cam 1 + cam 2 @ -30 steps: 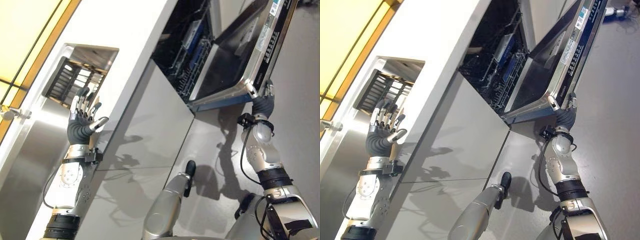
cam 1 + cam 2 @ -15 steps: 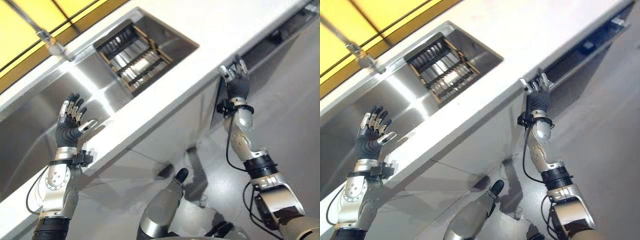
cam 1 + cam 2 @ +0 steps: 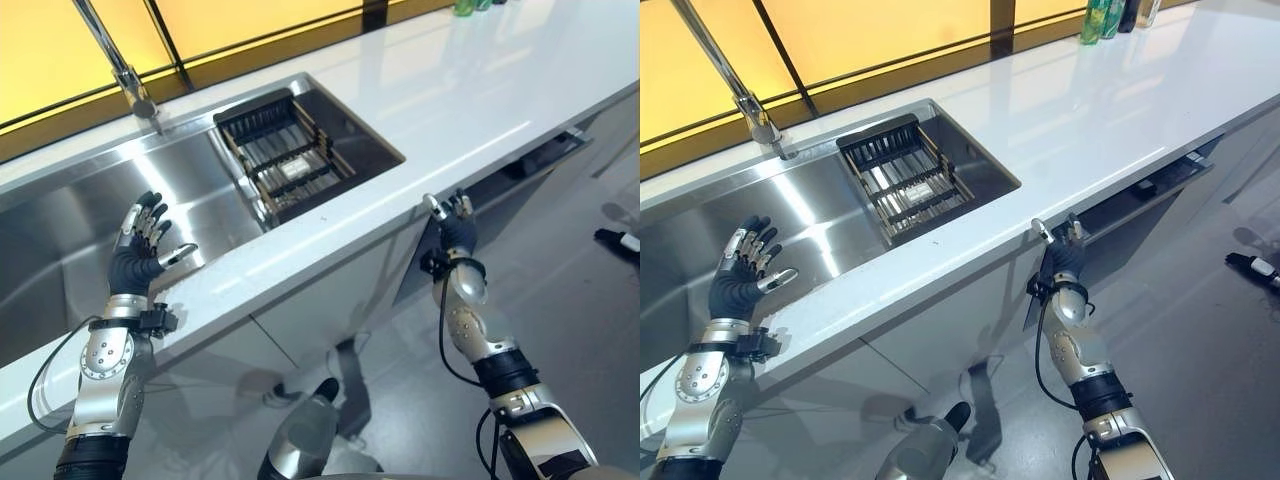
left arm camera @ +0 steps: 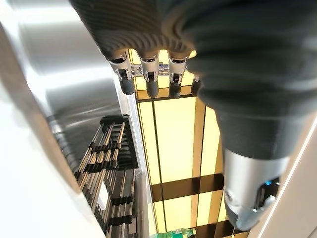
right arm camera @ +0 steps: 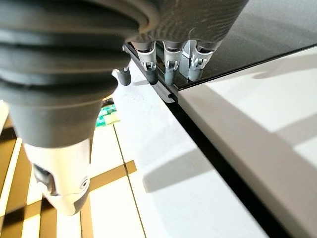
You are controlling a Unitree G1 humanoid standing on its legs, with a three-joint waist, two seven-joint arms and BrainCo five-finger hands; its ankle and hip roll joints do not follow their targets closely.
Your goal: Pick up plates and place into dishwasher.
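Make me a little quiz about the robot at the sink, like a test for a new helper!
1. True or false: the left hand is holding a plate.
2. Where does the black rack sit? A) on the floor B) inside the steel sink C) on the white counter
3. Fill in the missing word: the right hand is raised at the top edge of the dishwasher ____.

Key:
1. False. Its fingers are spread and it holds nothing.
2. B
3. door. It is nearly closed, with a dark gap left under the counter.
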